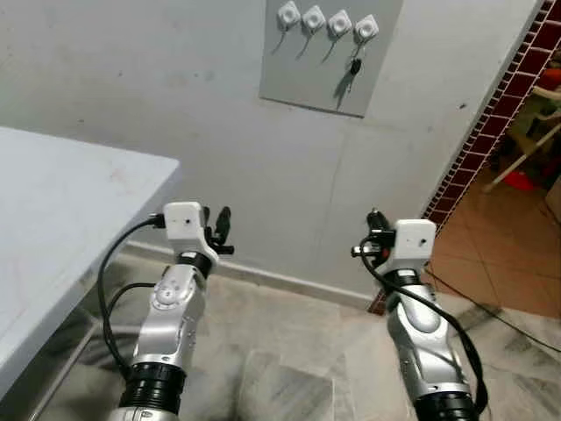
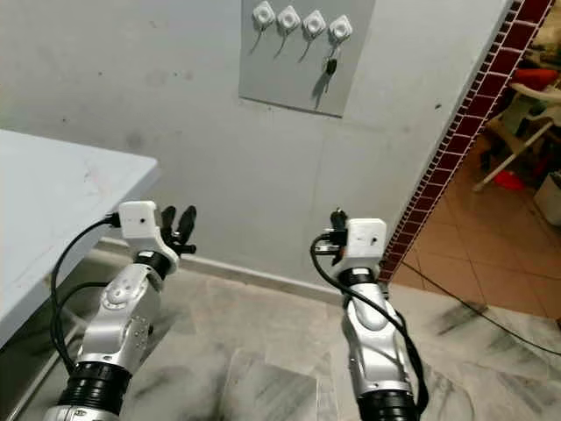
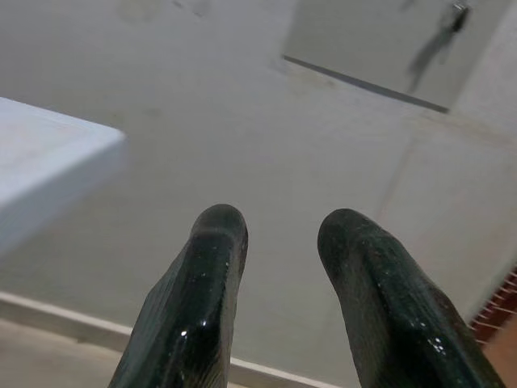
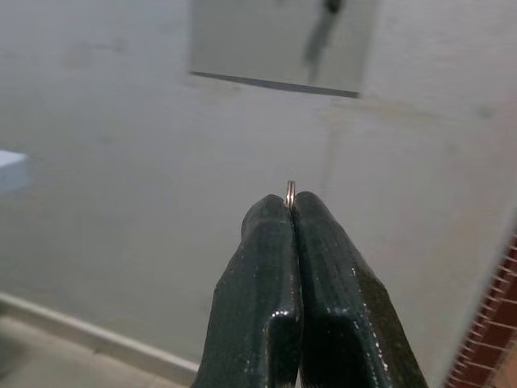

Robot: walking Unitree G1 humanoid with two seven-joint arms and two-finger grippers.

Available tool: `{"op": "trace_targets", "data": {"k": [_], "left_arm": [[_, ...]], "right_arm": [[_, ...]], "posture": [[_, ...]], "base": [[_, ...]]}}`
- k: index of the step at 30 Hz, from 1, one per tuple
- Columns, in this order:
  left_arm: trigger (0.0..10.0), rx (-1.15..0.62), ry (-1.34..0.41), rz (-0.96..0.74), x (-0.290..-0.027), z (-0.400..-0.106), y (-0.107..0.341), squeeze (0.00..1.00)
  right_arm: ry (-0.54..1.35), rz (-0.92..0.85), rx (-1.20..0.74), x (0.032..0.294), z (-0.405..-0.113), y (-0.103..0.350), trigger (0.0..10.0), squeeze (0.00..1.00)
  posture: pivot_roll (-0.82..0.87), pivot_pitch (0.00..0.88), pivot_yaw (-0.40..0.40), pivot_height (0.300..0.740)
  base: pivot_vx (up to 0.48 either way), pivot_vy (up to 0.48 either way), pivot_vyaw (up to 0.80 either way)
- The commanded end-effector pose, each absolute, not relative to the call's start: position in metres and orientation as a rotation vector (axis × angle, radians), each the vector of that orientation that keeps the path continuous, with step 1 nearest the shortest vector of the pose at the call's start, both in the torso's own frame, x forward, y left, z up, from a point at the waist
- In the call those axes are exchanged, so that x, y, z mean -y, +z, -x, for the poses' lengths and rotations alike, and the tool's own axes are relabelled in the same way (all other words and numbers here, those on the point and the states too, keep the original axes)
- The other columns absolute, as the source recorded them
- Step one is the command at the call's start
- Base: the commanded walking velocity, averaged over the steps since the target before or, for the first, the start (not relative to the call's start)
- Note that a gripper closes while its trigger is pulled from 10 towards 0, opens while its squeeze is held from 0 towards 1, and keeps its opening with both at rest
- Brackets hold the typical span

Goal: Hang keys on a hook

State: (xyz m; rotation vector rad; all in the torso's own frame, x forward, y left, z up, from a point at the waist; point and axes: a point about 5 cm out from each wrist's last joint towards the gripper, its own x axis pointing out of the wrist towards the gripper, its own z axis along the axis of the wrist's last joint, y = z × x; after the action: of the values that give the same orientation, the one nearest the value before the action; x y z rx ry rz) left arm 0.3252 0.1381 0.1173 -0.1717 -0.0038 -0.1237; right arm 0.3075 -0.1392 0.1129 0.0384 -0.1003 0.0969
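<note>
From the head views the grey wall plate (image 1: 329,61) at twelve o'clock carries four white hooks, dark keys (image 1: 353,67) already hanging on the rightmost hook (image 1: 365,29); the left wrist view shows the left gripper (image 3: 279,230) with fingers spread and empty; the right wrist view shows the right gripper (image 4: 291,206) with fingers pressed on a thin silver ring (image 4: 291,191), light, stiff and slippery; no writing legible.

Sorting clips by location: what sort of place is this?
Probably a home entryway or utility corner: a wall board of hooks with keys hanging, a marble-look floor, and a white table beside it.
</note>
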Motion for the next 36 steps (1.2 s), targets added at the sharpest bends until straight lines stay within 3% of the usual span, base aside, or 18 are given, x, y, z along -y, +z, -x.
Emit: {"op": "trace_targets", "data": {"k": [1, 13, 18, 23, 36], "left_arm": [[10.0, 0.006, -0.125, 0.159, -0.138, -0.324, 0.119, 0.00], [10.0, -0.007, -0.147, 0.189, -0.135, -0.324, 0.120, 0.00], [10.0, -0.022, -0.133, 0.198, -0.137, -0.322, 0.117, 0.00], [10.0, -0.032, -0.123, 0.174, -0.136, -0.321, 0.115, 0.00], [10.0, -0.018, -0.215, 0.121, -0.129, -0.325, 0.122, 0.00]], "right_arm": [[0.087, -0.023, 0.119, 0.144, -0.308, 0.118, 10.0, 0.00], [0.060, -0.031, 0.112, 0.147, -0.301, 0.116, 10.0, 0.00], [0.060, -0.025, 0.107, 0.148, -0.297, 0.115, 10.0, 0.00], [0.059, -0.013, 0.104, 0.149, -0.294, 0.114, 10.0, 0.00], [-0.010, -0.004, 0.125, 0.160, -0.284, 0.115, 10.0, 0.00]], "posture": [[0.13, 0.000, -0.074, 0.740], [0.12, 0.000, -0.066, 0.740], [0.12, 0.000, -0.066, 0.740], [0.11, 0.000, -0.060, 0.740], [0.04, 0.000, 0.025, 0.740]], "base": [[0.000, 0.000, 0.00], [0.000, 0.000, 0.00], [0.440, 0.000, 0.00], [0.000, 0.000, 0.00], [0.000, 0.000, 0.00]]}}
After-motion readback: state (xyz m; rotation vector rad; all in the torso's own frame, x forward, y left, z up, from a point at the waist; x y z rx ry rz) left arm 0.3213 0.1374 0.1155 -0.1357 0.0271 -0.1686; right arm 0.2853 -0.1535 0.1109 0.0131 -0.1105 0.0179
